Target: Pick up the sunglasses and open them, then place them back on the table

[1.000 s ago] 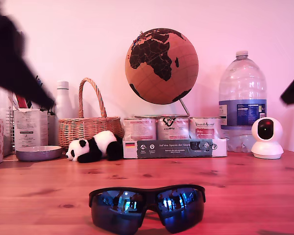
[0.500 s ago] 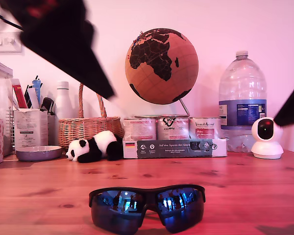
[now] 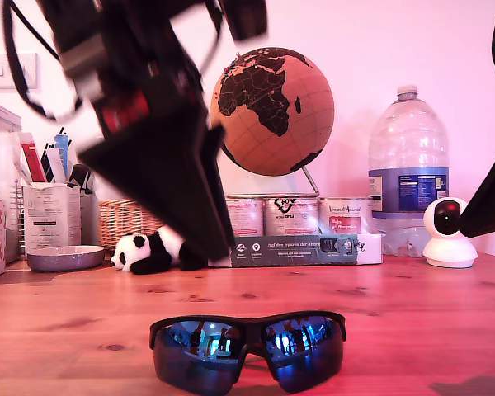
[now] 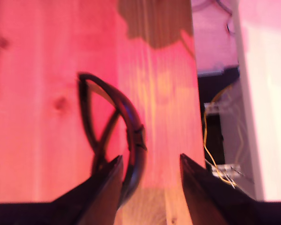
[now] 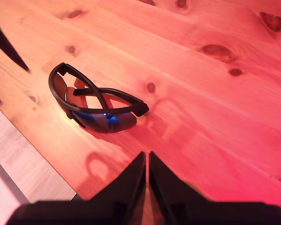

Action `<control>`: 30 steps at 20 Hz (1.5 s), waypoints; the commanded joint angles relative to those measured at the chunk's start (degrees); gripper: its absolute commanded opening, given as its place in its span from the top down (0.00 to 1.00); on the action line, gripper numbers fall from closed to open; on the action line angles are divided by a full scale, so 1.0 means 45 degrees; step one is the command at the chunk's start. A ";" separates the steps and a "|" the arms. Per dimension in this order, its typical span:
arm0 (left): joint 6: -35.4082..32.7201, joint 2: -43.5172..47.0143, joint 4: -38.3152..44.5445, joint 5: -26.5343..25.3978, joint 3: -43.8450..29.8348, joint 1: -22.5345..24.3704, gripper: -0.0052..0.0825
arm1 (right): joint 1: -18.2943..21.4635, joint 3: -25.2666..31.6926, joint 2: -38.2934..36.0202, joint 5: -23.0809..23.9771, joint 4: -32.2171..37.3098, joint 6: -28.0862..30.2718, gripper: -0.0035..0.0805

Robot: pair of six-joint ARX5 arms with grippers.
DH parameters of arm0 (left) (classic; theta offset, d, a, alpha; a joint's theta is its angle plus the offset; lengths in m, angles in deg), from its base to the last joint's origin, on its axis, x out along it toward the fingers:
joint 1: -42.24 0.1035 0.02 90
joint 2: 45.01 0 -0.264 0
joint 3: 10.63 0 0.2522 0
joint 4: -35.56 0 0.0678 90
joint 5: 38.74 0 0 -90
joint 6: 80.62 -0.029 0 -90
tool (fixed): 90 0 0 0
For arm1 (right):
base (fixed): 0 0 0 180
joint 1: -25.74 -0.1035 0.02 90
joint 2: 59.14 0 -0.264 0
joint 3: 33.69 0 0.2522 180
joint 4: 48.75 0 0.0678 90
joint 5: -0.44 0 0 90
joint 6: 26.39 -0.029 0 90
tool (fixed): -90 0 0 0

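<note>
While the sunglasses lay folded, arms crossed behind the lenses, at the near edge of the bench, neither gripper touched them. My first gripper hung above one end of the frame with jaws spread; my second gripper had its jaws pressed together, well apart from them. A good pick, I judged, meant straddling the frame's end squarely, clear of the lenses.

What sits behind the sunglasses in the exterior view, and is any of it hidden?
Behind the sunglasses lies bare table, then a panda toy, tins and a globe. A blurred arm covers most of the wicker basket and part of the panda toy.
</note>
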 commanded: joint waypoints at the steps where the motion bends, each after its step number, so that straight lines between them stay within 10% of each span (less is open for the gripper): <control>1: -0.0102 -0.0384 0.0272 -0.0039 0.0049 -0.0063 0.55 | -0.0073 0.0121 0.0068 -0.0005 0.0175 0.0024 0.97; 30: 0.0481 -0.3113 0.1851 0.0049 0.0277 -0.0107 0.56 | -0.0073 0.0121 0.0068 -0.0010 0.0452 0.0024 0.97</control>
